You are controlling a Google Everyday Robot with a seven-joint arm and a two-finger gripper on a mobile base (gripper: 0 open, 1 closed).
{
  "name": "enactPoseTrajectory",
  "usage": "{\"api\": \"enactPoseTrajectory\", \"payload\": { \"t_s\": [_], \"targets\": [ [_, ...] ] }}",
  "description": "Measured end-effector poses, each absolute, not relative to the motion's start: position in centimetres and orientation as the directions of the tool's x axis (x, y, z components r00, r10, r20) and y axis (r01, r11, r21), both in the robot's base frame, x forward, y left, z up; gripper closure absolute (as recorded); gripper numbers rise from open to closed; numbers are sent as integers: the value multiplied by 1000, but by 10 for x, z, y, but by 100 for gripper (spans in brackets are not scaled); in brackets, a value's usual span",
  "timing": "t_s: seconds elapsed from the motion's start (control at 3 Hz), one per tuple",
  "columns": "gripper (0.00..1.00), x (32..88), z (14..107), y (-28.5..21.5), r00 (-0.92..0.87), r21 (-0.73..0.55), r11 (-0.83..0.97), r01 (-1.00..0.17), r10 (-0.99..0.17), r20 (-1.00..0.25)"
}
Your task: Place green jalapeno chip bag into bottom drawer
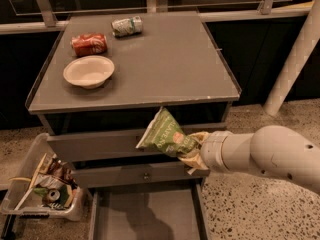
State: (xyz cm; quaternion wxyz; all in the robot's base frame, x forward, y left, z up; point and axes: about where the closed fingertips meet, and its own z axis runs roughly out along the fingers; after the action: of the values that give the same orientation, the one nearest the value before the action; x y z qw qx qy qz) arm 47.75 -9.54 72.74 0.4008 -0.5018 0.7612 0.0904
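The fingers (194,159) are clenched on the lower right end of the green jalapeno chip bag (163,134), so the gripper (190,152) carries it in the air with most of the foil sticking up and to the left of the grasp. The bag hangs in front of the two upper drawers (95,145), just under the front lip of the bench (165,59) and above the open bottom drawer (147,218), whose grey floor shows bare below. The bag is not yet in it.

The step in hand looks like the lowering. To do it well, the gripper should go down with the grasp firm, clear of the drawer fronts, so that the loose upper corner of the bag does not catch on a knob or the bench edge. The bag seems to sit over the right half of the tray, and the thick arm (270,156) reaches in from the right, so a slight move toward the left would probably centre it and spare the right wall of the drawer. The fingers should let go only once the foil is low between the walls. Being light and crinkled, it could tumble over the front if dropped from where it is.

Farther out, the bowl (88,71), the red soda can (89,44) and the crushed can (126,26) sit on the bench well apart from the work, and the clear bin (30,204) of trash stands on the floor to the left of the drawer.
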Motion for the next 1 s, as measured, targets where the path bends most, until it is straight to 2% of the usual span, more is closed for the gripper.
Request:
{"api": "enactPoseTrajectory", "payload": {
  "t_s": [0.33,1.0],
  "targets": [
    [100,481,728,-94,-164,-265,472,-841,-689,-706],
    [100,464,644,-42,-164,-165,412,-896,-653,-739]
  ]
}}
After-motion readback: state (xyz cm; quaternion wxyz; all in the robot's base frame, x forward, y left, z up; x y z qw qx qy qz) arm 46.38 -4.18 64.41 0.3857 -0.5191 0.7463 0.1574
